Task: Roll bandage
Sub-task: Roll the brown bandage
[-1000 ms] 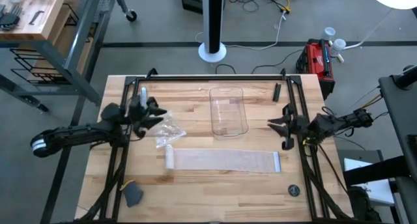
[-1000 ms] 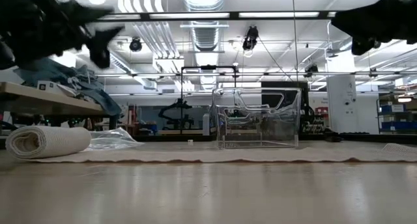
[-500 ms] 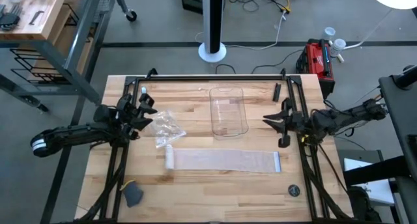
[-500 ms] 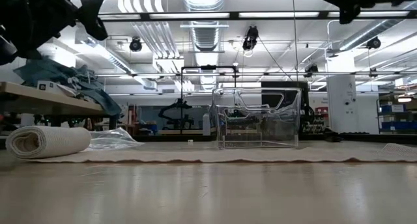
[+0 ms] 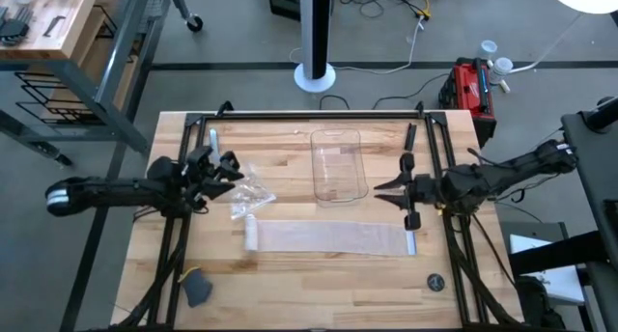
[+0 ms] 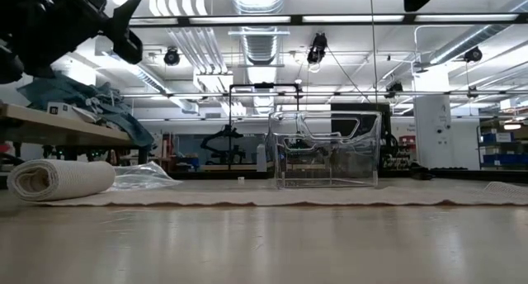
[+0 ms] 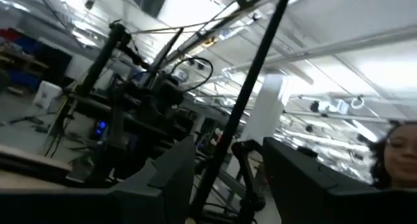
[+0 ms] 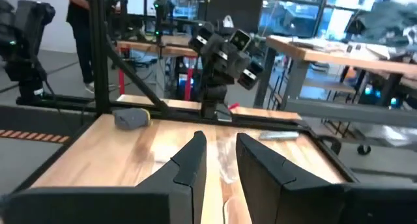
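Fingers spread and empty, the right gripper [image 5: 394, 190] hangs above the bandage's [image 5: 328, 237] flat end; the left gripper [image 5: 224, 168], also spread, hovers by the plastic wrapper [image 5: 247, 190]. The strip lies across the wooden tabletop [image 5: 309, 289], rolled at its left end. Rolling evenly likely demands keeping edges aligned. A clear tray [image 5: 338, 165] sits behind; workshop benches beyond.

You see a wooden table [image 5: 319, 284] made of light planks. On it lies the bandage [image 5: 328, 238], a long flat white strip with a small roll at its left end, next to a crinkly clear wrapper [image 5: 247, 189]. A clear tray [image 5: 338, 165] sits near the back, and a small grey lump [image 5: 197, 290] rests at the front left corner.
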`<action>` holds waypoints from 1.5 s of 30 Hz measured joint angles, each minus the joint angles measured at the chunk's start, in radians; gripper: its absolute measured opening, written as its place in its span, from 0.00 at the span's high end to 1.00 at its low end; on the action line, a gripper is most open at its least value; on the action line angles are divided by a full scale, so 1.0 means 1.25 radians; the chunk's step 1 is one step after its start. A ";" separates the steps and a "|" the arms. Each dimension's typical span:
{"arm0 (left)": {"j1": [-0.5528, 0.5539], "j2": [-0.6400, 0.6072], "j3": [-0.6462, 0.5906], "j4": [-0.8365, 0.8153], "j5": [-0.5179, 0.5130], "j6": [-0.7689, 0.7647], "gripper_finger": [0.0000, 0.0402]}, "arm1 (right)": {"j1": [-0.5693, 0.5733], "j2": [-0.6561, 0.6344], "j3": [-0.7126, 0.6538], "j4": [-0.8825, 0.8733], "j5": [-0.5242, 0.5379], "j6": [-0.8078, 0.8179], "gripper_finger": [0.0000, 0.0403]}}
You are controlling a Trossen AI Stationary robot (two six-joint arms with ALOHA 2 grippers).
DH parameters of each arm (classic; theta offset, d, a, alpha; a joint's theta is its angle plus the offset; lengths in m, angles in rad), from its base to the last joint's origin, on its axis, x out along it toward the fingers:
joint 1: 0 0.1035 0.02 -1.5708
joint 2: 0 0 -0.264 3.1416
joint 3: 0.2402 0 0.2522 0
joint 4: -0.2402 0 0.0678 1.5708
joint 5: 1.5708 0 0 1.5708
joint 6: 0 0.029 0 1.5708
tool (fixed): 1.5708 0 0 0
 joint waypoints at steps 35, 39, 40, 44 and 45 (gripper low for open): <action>-0.452 0.292 0.611 -1.629 -0.437 -0.301 0.68 | 0.001 0.322 0.297 -0.312 0.159 0.048 0.99; -0.464 0.334 0.653 -1.657 -0.456 -0.291 0.72 | 0.001 0.315 0.297 -0.354 0.154 0.092 1.00; -0.467 0.345 0.654 -1.657 -0.456 -0.279 0.74 | 0.000 0.315 0.297 -0.367 0.155 0.109 1.00; -0.485 0.402 0.647 -1.653 -0.452 -0.234 0.87 | 0.000 0.319 0.291 -0.451 0.200 0.174 1.00; -0.490 0.415 0.644 -1.659 -0.448 -0.226 0.91 | 0.000 0.321 0.288 -0.460 0.211 0.191 1.00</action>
